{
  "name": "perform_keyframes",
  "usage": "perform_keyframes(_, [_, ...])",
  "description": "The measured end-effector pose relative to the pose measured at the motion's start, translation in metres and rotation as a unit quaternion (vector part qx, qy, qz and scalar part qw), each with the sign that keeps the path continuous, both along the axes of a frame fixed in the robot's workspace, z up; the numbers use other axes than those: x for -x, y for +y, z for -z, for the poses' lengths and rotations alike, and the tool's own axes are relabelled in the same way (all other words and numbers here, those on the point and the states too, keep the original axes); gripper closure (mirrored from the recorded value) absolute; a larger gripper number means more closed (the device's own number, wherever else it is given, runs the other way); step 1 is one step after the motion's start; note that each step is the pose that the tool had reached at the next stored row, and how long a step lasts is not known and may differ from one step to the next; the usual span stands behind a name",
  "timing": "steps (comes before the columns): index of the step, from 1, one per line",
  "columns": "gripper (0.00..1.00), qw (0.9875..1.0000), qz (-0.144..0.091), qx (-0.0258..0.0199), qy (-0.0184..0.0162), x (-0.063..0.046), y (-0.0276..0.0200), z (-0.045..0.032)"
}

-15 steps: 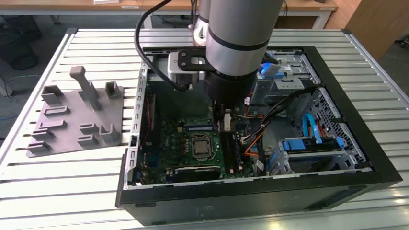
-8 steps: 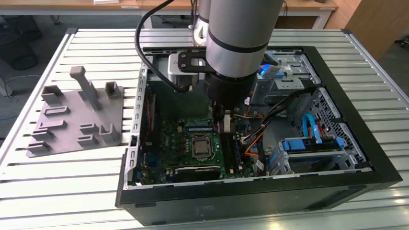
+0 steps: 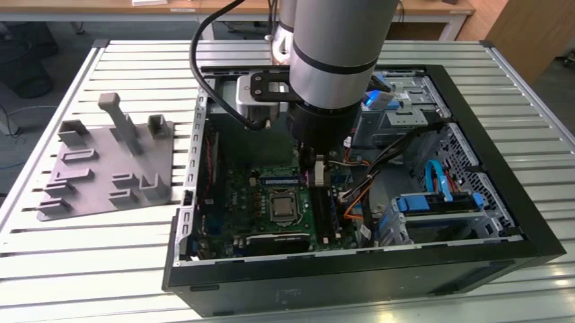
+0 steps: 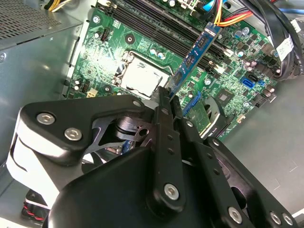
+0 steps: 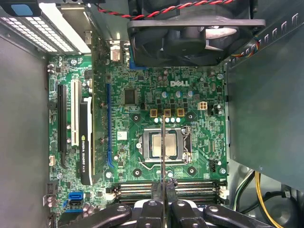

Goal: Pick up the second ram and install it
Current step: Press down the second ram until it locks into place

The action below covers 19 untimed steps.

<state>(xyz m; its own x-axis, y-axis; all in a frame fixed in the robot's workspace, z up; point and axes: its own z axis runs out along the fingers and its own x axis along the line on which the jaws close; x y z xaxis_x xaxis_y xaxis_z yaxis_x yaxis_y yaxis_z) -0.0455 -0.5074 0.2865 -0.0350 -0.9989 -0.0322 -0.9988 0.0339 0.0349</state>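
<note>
Black jaws, clamped second ram [image 4: 197, 50] (thin, blue)

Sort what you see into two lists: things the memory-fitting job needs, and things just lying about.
Job: the second ram, clamped in the gripper; black memory slots.
Lying about: gray holder blocks; case fan; CPU socket; blue drive caddy.

The second ram [image 4: 198, 52] is a thin blue board dotted with small dark chips, pinched near its middle in the gripper [image 4: 167, 97]. It stands on edge over the motherboard, near the centre of the exterior view.
</note>
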Motion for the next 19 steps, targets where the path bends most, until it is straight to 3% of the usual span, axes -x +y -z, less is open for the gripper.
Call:
perform_keyframes(3, [0.86, 1.0, 0.004, 0.0, 0.0, 0.0, 0.0, 0.0])
perform_keyframes(5, [0.86, 0.9998, 0.02, 0.0001, 0.0, -0.0001, 0.0, 0.0001])
perform_keyframes(10, [0.86, 0.9979, 0.065, 0.0006, 0.0, 0.0, 0.0, 0.0003])
perform_keyframes(15, [0.86, 0.9938, 0.111, 0.0007, 0.0, 0.0, 0.0, 0.0006])
perform_keyframes(19, [0.86, 0.9891, 0.147, 0.0008, 0.0, 0.0, 0.0, 0.0008])
